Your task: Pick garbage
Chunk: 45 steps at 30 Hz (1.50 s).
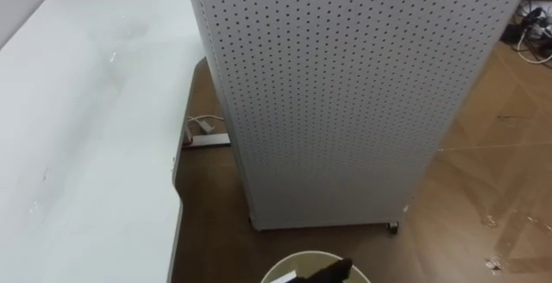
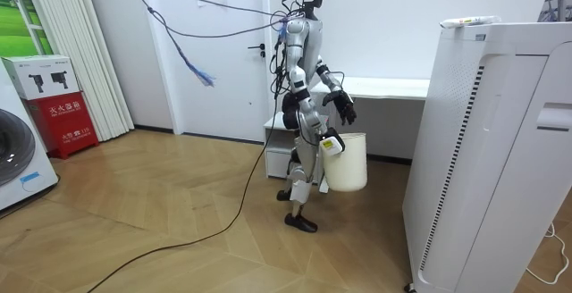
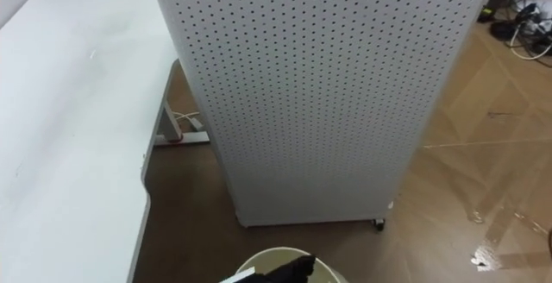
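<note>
- Stance: robot stands upright on the wood floor [image 2: 179,230]; white table [image 1: 86,102] on its left, tall perforated white cabinet [image 1: 345,84] close ahead; the table's edge and the cabinet's corner stand just beside each other.
- Right hand [image 2: 331,143]: low in front of the hips, clamped on the rim of a white bucket [image 2: 347,166]; the bucket hangs upright from it, clear of the floor.
- Left hand [image 2: 344,107]: raised above the bucket's mouth, not touching the bucket; spread open.
- Bucket in the eye views: its rim sits at the bottom edge; contents cannot be made out.
- Garbage: small pale flecks [image 1: 493,264] lie on the floor to the right of the cabinet, well apart from the bucket; scraps or glints, cannot tell.
- Floor by the table: white power strip [image 1: 210,140] with its lead; a castor [image 1: 393,226] under the cabinet's near corner.
</note>
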Tool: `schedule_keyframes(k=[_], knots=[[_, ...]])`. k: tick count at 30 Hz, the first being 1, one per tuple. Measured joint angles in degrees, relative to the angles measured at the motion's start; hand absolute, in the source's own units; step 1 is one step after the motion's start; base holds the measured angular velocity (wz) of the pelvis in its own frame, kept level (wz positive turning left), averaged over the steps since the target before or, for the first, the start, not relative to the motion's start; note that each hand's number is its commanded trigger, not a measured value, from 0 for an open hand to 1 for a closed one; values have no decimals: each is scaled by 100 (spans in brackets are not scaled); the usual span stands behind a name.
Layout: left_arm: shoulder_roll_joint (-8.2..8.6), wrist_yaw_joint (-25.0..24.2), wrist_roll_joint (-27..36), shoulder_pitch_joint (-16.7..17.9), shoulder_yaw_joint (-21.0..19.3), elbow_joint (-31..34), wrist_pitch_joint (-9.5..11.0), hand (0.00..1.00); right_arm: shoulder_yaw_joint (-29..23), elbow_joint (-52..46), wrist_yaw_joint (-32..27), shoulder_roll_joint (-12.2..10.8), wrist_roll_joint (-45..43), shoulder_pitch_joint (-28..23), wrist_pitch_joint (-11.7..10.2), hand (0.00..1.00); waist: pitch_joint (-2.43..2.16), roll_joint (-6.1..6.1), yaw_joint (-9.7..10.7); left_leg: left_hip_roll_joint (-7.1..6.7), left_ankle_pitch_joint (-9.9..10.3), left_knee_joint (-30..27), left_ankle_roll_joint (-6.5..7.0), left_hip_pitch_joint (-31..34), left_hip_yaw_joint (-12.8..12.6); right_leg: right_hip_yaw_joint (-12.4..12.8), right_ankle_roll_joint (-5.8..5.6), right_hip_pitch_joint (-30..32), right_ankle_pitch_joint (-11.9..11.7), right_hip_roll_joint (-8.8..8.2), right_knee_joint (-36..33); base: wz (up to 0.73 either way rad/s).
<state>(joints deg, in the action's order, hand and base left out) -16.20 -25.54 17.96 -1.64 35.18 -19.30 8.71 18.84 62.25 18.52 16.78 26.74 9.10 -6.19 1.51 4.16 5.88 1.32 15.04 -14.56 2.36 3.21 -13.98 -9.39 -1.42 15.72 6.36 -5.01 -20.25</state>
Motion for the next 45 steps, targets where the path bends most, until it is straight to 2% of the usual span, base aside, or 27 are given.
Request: schedule_keyframes(k=[2, 8, 12, 16, 25, 28, 31, 34, 35, 36, 37, 38, 40, 41, 42, 44, 45], knots=[[26, 24, -88, 20, -171, -4, 0, 0, 9, 6, -33, -78, -5, -52, 12, 100, 20, -61, -44, -4, -1, -11, -2, 2, -34, 45, 9, 36, 2, 2, -37, -5], [93, 365, -269, 245, -401, -4, 30, 0, -5, 9, -75, -107, 44, -104, -6, 100, 8, -186, -132, -6, -1, -25, -2, 1, -68, 69, 17, 28, -3, 1, -28, -3], [132, 560, -456, 290, -494, 13, 31, 0, -7, 83, -71, -134, 7, -143, -6, 100, 7, -189, -141, -2, -1, -27, -2, 23, -9, 45, 17, 27, -2, 1, -1, 5], [234, 825, -955, 266, -700, 30, 55, 0, -104, 179, -45, -183, -6, -296, -9, 100, 4, -187, -130, 4, -1, -22, -2, 57, -18, -6, 18, 36, -7, 3, 51, 2], [238, 1355, -1365, 239, -683, -179, 124, 0, -236, 261, -34, -219, 8, -385, -23, 100, -8, -189, -42, 8, -1, 7, -2, -80, -40, -5, 13, -104, -13, 15, 92, -1], [208, 1415, -1486, 239, -686, -231, 124, 0, -341, 239, -37, -220, 107, -545, -29, 100, -29, -187, 12, -4, -1, 25, -2, -136, -58, 20, -3, -143, -32, 15, 104, -4], [209, 1446, -1522, 240, -706, -456, 148, 0, -502, 203, -36, -243, 254, -709, -27, 100, -49, -229, 37, -69, -2, 15, 1, -199, -192, 151, -12, -134, -75, 19, 64, -22], [208, 1552, -1655, 234, -812, -912, 215, 0, -601, 227, -27, -248, 257, -754, -30, 100, -79, -277, 28, -40, -1, 19, 5, -224, -527, 350, 0, -86, -271, 101, 179, -46], [197, 1634, -1652, 266, -890, -1047, 214, 0, -654, 218, -25, -277, 285, -763, -30, 100, -75, -304, 4, 31, 0, 35, 7, -239, -736, 307, 37, -75, -385, 127, 270, -67], [198, 1660, -1648, 289, -940, -1089, 215, 0, -659, 205, -26, -290, 309, -770, -30, 100, -75, -308, -10, 59, 14, 88, 31, -248, -843, 242, 63, -69, -435, 142, 299, -71], [198, 1714, -1650, 300, -1009, -1187, 213, 0, -664, 204, -33, -319, 343, -781, -27, 100, -81, -324, -30, 143, 45, 142, 46, -296, -1162, 20, 132, -47, -439, 121, 203, -53], [231, 1767, -1652, 305, -1061, -1269, 212, 0, -694, 224, -40, -322, 361, -811, -25, 100, -91, -321, -64, 235, 40, 192, -14, -398, -1623, -296, 180, -56, -123, -12, -272, -42], [271, 1798, -1642, 314, -1081, -1305, 215, 0, -777, 291, -44, -300, 446, -874, -23, 100, -130, -403, -91, 211, 4, 275, -81, -566, -2005, -514, 136, -197, 342, -181, -692, -39], [298, 1812, -1641, 315, -1106, -1358, 221, 0, -771, 296, -46, -307, 445, -870, -25, 100, -114, -473, -129, 186, 29, 135, -116, -581, -2045, -484, 191, -201, 413, -173, -604, -44], [325, 1812, -1644, 315, -1131, -1395, 222, 0, -772, 294, -48, -315, 445, -862, -30, 100, -113, -466, -131, 201, 41, 64, -120, -552, -2008, -466, 215, -175, 403, -150, -555, -49], [397, 1812, -1645, 328, -1289, -1578, 256, 0, -768, 294, -88, -396, 433, -838, -32, 100, -117, -453, -155, 229, 82, -71, -136, -436, -1559, -364, 342, -188, 326, -7, -386, -46], [414, 1813, -1645, 328, -1345, -1641, 260, 0, -767, 293, -87, -411, 428, -848, -32, 100, -111, -464, -133, 243, 88, -95, -141, -428, -1504, -372, 354, -211, 318, 13, -358, -19]])
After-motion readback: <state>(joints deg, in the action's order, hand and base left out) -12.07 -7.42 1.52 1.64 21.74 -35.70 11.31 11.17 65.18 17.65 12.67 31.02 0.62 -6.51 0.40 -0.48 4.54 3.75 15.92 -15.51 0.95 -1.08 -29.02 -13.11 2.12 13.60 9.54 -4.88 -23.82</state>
